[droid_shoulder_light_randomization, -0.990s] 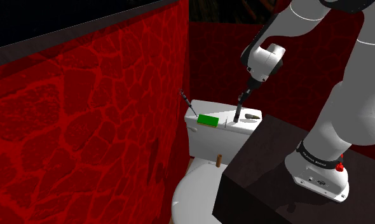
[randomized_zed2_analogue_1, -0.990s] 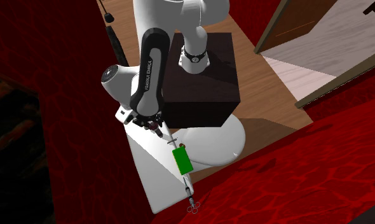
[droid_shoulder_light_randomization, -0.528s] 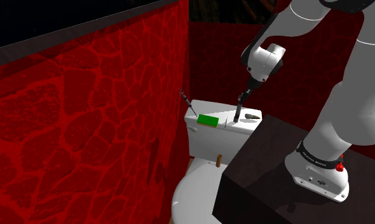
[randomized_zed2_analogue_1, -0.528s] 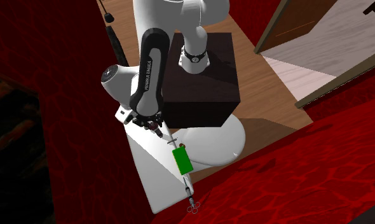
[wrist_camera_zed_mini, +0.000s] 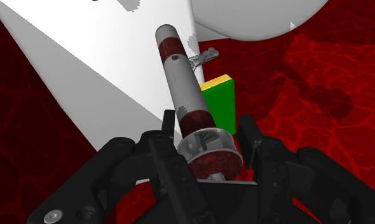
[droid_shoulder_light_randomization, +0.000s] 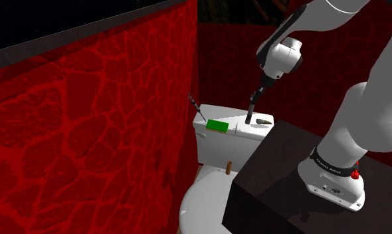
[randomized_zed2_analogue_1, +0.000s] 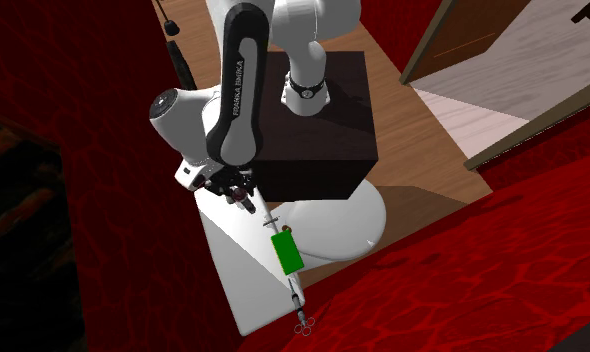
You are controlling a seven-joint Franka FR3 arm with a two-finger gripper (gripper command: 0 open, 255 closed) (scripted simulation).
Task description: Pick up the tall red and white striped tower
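The tower is a slim cylinder with dark red and grey-white bands. My gripper is shut on its near end, one black finger pressing each side, and the rest of it points away over the white toilet tank lid. In the shoulder view the tower hangs tilted from the gripper, its lower tip just above the tank lid. The second exterior view has the gripper above the near end of the lid.
A green block lies on the tank lid, with a small dark object nearer the stand. A thin grey tool and scissors lie past the block. The red stone wall stands close; the dark stand box adjoins the toilet bowl.
The arm has risen a little, carrying the tower upward off the tank lid; the wrist has shifted slightly away from the close red stone wall. The green block has not moved.
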